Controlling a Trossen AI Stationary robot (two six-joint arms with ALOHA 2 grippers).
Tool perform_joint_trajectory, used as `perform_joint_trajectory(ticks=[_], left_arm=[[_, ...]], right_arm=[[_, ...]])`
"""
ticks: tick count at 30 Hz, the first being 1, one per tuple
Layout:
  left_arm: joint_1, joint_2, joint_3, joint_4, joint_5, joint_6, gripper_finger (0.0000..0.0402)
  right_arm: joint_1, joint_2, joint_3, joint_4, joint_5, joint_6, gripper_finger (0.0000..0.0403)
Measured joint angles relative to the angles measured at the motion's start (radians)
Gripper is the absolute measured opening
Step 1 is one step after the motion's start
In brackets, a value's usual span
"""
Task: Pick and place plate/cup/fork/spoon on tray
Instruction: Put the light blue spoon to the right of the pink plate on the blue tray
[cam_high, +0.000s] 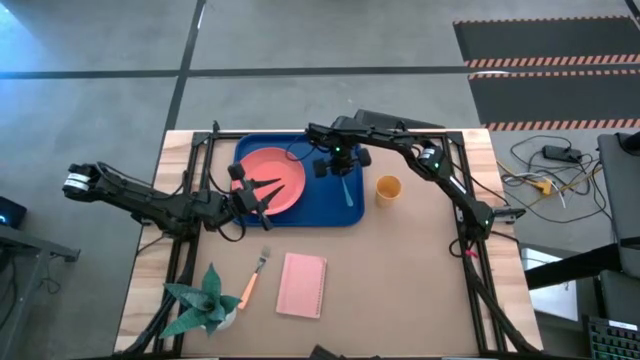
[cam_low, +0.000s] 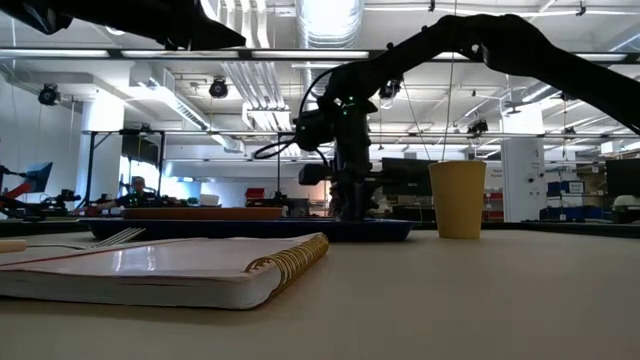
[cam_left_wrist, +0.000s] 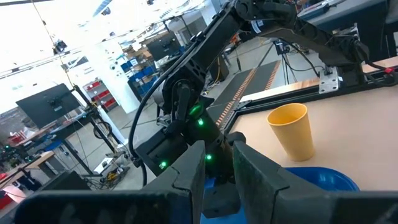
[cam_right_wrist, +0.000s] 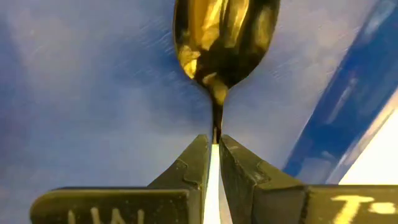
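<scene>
The blue tray (cam_high: 330, 212) lies at the table's far middle. The coral-pink plate (cam_high: 283, 172) rests flat on the tray's left half. My left gripper (cam_high: 272, 191) hovers open above the plate, touching nothing. My right gripper (cam_high: 340, 168) points down at the tray's right half, shut on the spoon (cam_high: 347, 192). The spoon's dark bowl (cam_right_wrist: 224, 43) shows just above the tray floor. The orange-yellow cup (cam_high: 388, 188) stands upright on the table, right of the tray. The fork (cam_high: 252, 280) lies on the table near the front left. My right gripper pinches the spoon between its two fingers, on the slim neck where the handle meets the bowl (cam_right_wrist: 216, 127). The fingers come from above, pointing down, one on each side of the handle. The spoon lies level, low over the tray; whether it rests on the tray I cannot tell.
A pink spiral notebook (cam_high: 302, 285) lies near the table's front middle. A small green plant (cam_high: 205, 300) stands at the front left corner. Bare tabletop lies right of the cup and notebook. Cables (cam_high: 545, 170) lie off the table's right side.
</scene>
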Motion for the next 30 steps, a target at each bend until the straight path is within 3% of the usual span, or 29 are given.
perform_joint_trajectory(ticks=[6, 19, 24, 27, 30], left_arm=[[0.000, 0.000, 0.000, 0.000, 0.000, 0.000, 0.0066], [0.000, 0.000, 0.000, 0.000, 0.000, -0.001, 0.0066], [0.000, 0.000, 0.000, 0.000, 0.000, -0.001, 0.0066], [0.000, 0.000, 0.000, 0.000, 0.000, -0.001, 0.0066], [0.000, 0.000, 0.000, 0.000, -0.002, -0.001, 0.0066]], right_arm=[[0.002, 0.000, 0.000, 0.004, -0.003, -0.001, 0.0032], [-0.032, -0.055, 0.052, 0.000, 0.005, -0.013, 0.0077], [-0.044, -0.080, 0.094, 0.045, 0.020, -0.224, 0.0049], [-0.042, -0.081, 0.095, 0.068, 0.081, -0.412, 0.0016], [-0.027, -0.081, 0.059, 0.138, 0.154, -0.532, 0.0010]])
